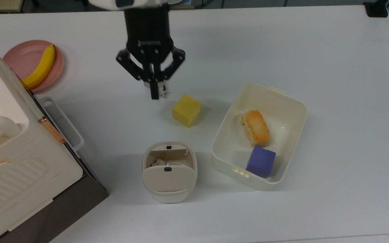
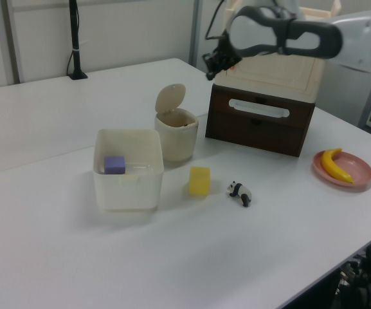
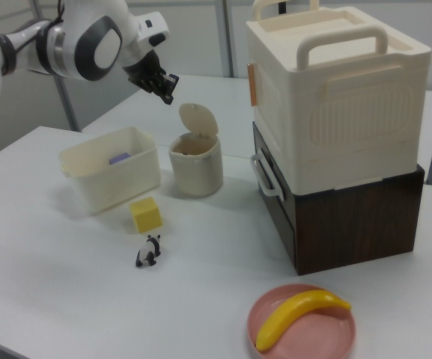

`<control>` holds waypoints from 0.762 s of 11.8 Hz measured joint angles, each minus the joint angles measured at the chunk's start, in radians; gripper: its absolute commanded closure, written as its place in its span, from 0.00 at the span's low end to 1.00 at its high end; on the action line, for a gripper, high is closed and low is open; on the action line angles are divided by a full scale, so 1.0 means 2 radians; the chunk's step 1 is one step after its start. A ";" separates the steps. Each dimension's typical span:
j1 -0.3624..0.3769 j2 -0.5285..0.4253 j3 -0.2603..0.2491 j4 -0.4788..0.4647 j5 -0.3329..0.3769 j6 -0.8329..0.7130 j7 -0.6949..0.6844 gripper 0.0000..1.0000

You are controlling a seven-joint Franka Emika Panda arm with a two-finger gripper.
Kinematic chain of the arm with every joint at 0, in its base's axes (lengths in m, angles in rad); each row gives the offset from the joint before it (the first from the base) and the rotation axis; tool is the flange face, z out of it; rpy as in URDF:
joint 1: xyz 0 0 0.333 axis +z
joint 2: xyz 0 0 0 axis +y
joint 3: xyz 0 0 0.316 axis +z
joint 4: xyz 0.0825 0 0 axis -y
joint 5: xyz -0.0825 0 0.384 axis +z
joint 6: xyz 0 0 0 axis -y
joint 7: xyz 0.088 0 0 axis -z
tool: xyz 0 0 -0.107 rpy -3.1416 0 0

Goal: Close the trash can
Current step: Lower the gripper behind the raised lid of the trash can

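We see the trash can [image 1: 169, 172], a small smooth cream plastic bin with rounded corners. It stands on the flat white worktop [image 1: 282, 50], near the bottom middle of the top view. Its beige lid [image 2: 170, 98] is tipped up and back on its hinge, so the top is open. The lid has a little black button [image 1: 167, 169]. Something crumpled and pale lies inside.

Just beside it, on the top view's right, sits a bigger cream tub [image 1: 228, 141] with no lid. It holds a golden piece of bread [image 1: 255, 127] and a purple block [image 1: 261, 161]. A yellow cube [image 1: 186, 110] and a tiny black-and-white panda toy [image 2: 240, 192] rest on the worktop nearby.

On the top view's left is a big cream case [image 3: 335, 90] with a handle and ribbed sides. It sits on a dark brown wooden drawer box [image 3: 350, 213]. A round pink plate [image 3: 302, 326] holds a smooth yellow banana [image 3: 299, 315].

Our black gripper [image 1: 154, 95] hangs in the air above the worktop, well apart from the trash can. Its jaws are pressed together and hold nothing. In the right view it is up and to the right view's left of the open lid.
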 measured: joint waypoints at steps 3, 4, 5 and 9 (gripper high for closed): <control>0.001 0.057 0.009 0.039 0.000 0.094 -0.008 1.00; 0.001 0.069 0.009 0.047 0.000 0.118 -0.010 1.00; 0.000 0.080 0.009 0.054 0.000 0.137 -0.014 1.00; 0.000 0.124 0.009 0.081 0.000 0.200 -0.039 1.00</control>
